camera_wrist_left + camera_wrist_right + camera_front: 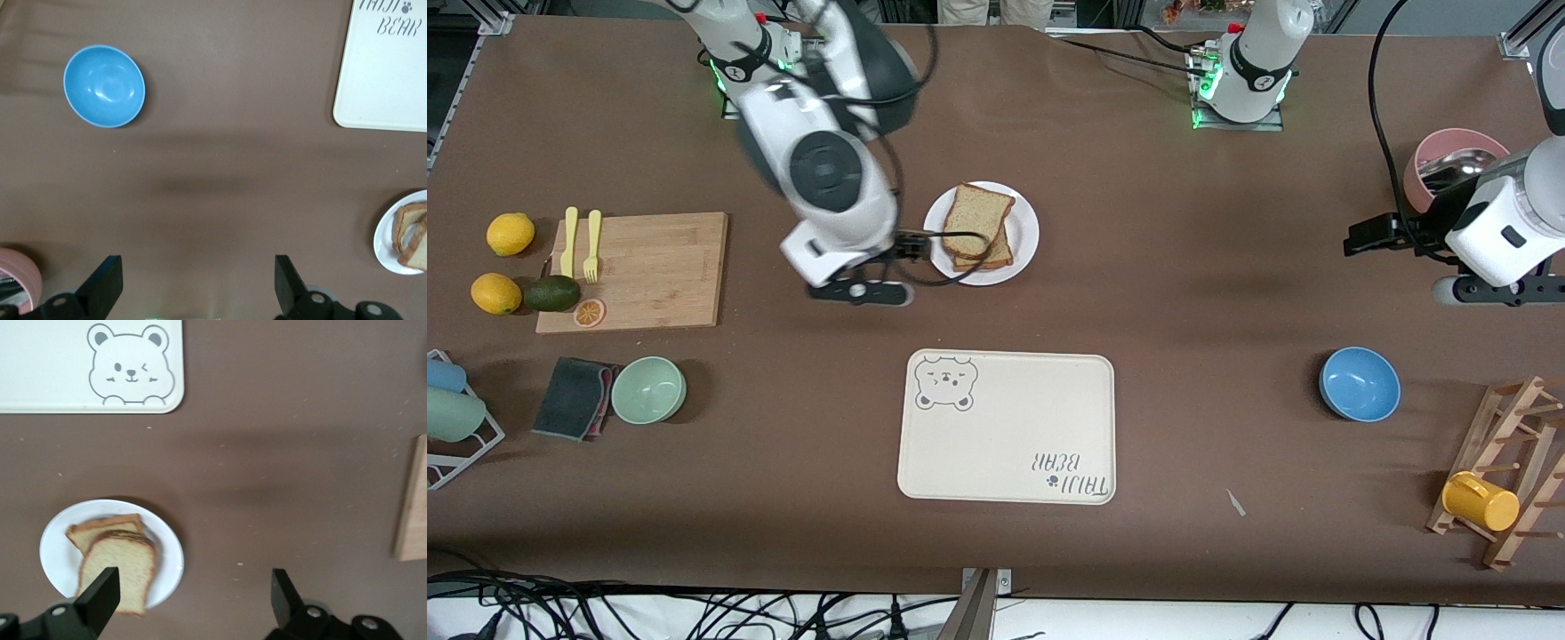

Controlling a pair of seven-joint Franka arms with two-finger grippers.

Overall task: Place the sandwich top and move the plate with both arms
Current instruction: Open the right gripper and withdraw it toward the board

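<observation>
- Sandwich top (978, 212): plain wholegrain slice, lying on a lower slice on the plate, turned slightly askew so that the lower slice's edge shows beneath it; nothing grips it.
- Plate (1024, 233): round, white, resting on the brown desk (1192, 293), farther from the front camera than the cream bear tray (1009, 428) and apart from it.
- Right tool (190, 593): jaws spread wide, holding nothing; it hangs over the bare desk just beside the plate, on the side toward the cutting board (645, 267), one finger (100, 593) showing over the plate's rim.
- Left tool (198, 280): jaws wide apart, empty; the arm waits over the desk at its own end, near the pink bowl (1449, 164).
- Blue bowl (1359, 383): on the desk toward the left arm's end, nearer the front camera than the pink bowl.
- Cutting board: carries two yellow utensils (580, 242) and an orange slice (589, 312); two lemons (509, 234) and an avocado (551, 292) lie beside it.
- Green bowl (648, 389): beside a dark cloth (574, 396), toward the right arm's end.
- Wooden rack (1507, 462): bears a yellow mug (1480, 501).
</observation>
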